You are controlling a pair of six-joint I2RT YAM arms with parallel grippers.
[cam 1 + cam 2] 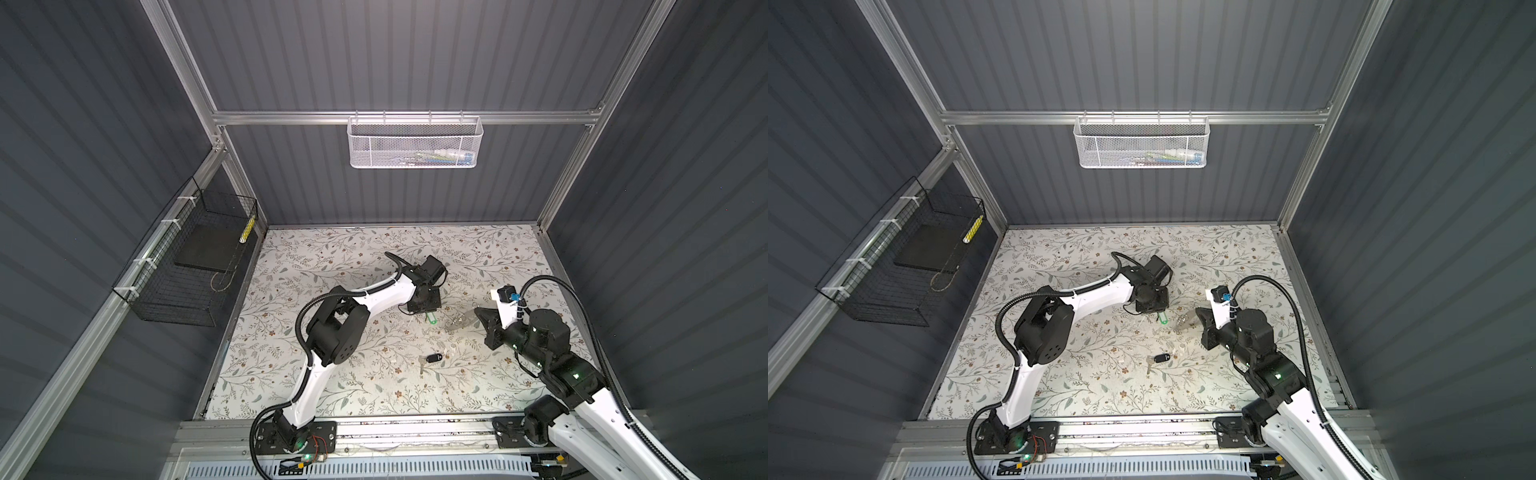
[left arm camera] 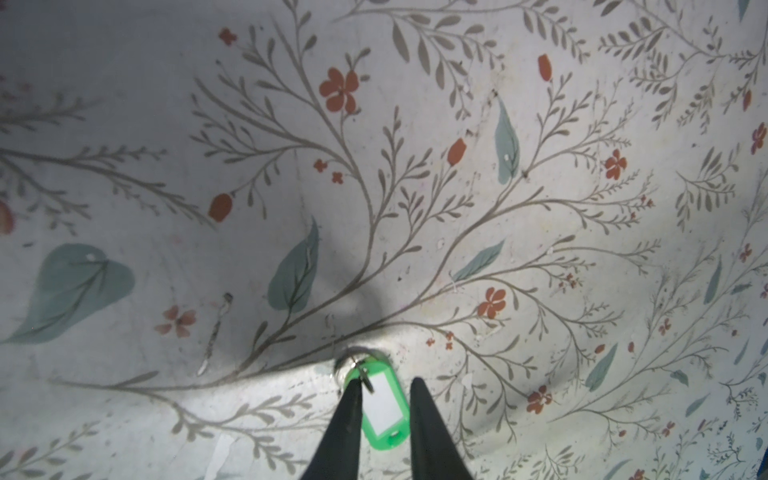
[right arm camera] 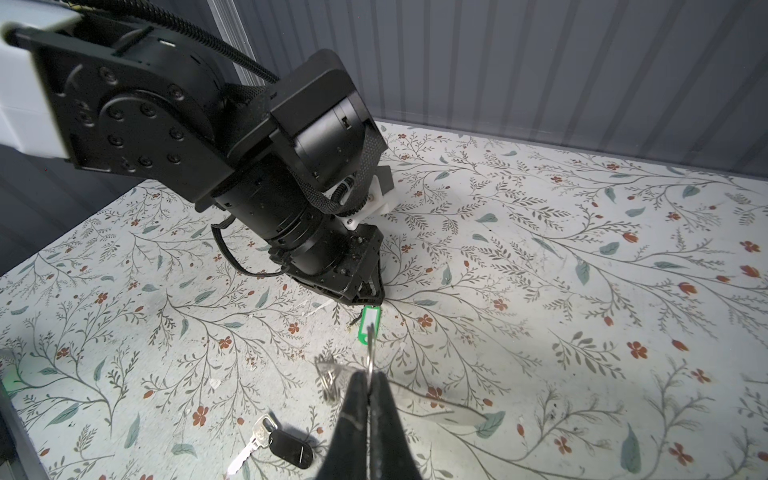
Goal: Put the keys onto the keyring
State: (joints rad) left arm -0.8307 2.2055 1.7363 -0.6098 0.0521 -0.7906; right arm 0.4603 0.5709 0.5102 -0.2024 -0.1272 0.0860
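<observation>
Right now the left hand (image 2: 384,383) stands tip-down over the green-tagged key (image 2: 386,415), which lies flat on the flowered table (image 1: 374,395) near its middle. Its two fingers are partly apart and straddle the oval tag, one finger against the tag's edge and the other just clear of it, so from where I stand it has nothing clamped yet. The right hand (image 3: 369,376) is closed tight on one of the small metal rings of the keyring (image 3: 432,409), near the green tag. The thin plate trails off behind the fingers, and I cannot tell whether it is lifted clear of the table or resting on it. The black-tagged key (image 3: 276,446) lies alone, nearer the front edge, apart from both hands. To my eye these keys are light, hard and slick. The metal blade is thin and lies flat to the table, poor to pinch, while the plastic tag is thicker and offers a broader, if smooth, hold across its narrow width. Squeezed off-centre, it would likely swivel or skate away. The keyring looks stiff, but its rings seem loose, so a grip on one ring may let the plate swing.
</observation>
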